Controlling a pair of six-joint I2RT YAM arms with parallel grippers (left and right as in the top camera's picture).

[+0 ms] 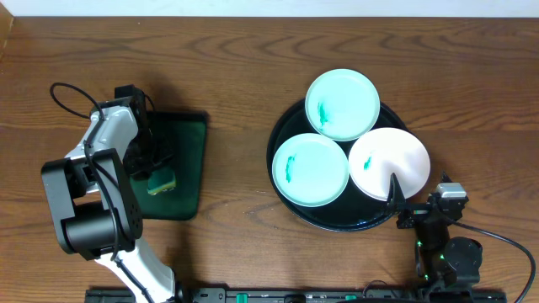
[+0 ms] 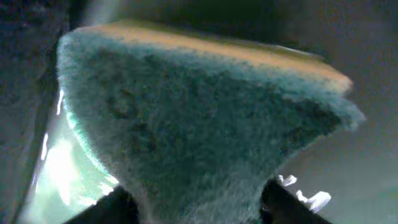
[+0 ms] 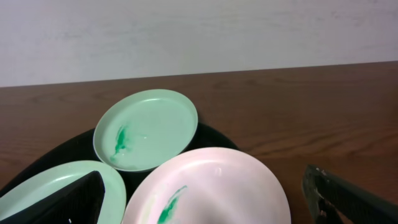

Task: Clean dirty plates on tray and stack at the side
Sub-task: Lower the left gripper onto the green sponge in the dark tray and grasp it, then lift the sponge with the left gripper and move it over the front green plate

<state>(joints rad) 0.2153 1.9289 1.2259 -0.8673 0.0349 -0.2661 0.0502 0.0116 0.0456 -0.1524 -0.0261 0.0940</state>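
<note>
One round black tray (image 1: 286,128) at the right held a count of three: a far plate (image 1: 342,103), a near-left plate (image 1: 310,169) and a near-right plate (image 1: 389,163), each with a teal smear. The right gripper (image 3: 202,193) hung just near of them, jaws wide apart and empty. At the left, the left gripper (image 1: 150,158) sat over one sponge (image 2: 199,124) on the dark-green tray (image 1: 189,168). Whether it was clamped on the sponge could not be told.

Overhead & right wrist evenly lit, sharp; left wrist dim, sponge (image 2: 199,124) blurred (too close), glare lower-left.
</note>
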